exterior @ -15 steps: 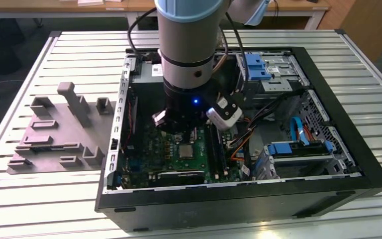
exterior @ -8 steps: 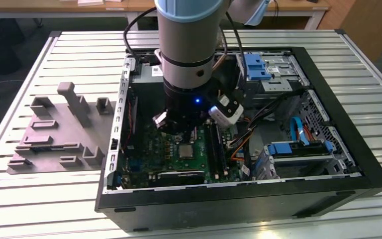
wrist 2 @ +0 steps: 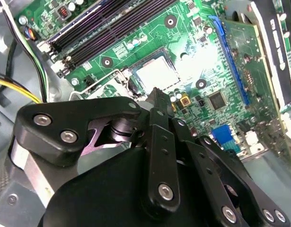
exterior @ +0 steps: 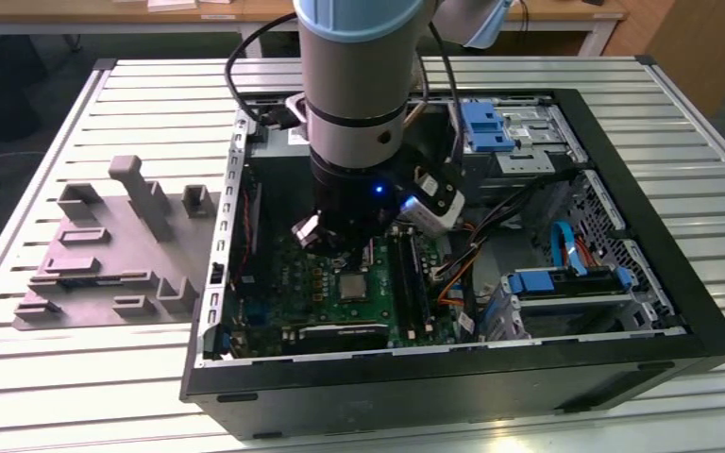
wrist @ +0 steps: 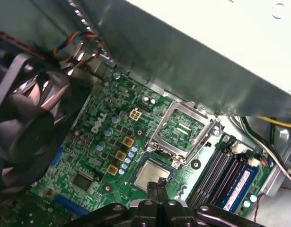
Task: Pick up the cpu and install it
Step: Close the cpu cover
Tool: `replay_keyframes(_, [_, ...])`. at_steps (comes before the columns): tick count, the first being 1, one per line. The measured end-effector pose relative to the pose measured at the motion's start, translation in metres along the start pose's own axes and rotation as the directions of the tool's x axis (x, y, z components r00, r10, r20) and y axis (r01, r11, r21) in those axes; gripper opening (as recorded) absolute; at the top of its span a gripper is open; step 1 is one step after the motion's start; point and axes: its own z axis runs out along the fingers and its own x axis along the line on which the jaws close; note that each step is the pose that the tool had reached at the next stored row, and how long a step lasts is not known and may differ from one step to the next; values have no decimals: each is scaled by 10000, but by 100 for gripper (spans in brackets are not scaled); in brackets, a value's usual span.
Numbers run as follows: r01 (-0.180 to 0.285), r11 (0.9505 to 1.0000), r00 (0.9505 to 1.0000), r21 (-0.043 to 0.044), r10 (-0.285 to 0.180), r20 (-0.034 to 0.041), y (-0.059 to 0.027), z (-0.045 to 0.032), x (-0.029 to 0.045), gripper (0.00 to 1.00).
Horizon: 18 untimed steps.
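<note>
My claw hangs with its tips pressed together just above the small silvery-grey square cpu, which lies seated in its socket, load plate open.

Arm: upper part cut off by frame edge | cpu: near edge hidden behind claw | Fan: cut off at frame edge | Worktop: near corners out of frame
</note>
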Motion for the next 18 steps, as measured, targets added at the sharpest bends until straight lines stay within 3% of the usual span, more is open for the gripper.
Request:
replay_keyframes(6, [723,9974,9974,4,-723,-1,-1,2,-1,11])
replay_keyframes(9, [1167,9932,9932,7,-1167,-2,-1,4,-1,11])
replay_keyframes(12, [1707,9853,9853,10,-1707,-3,-1,7,-1,11])
replay_keyframes(18, [2707,9627,9627,15,-2707,-5,-1,10,-1,11])
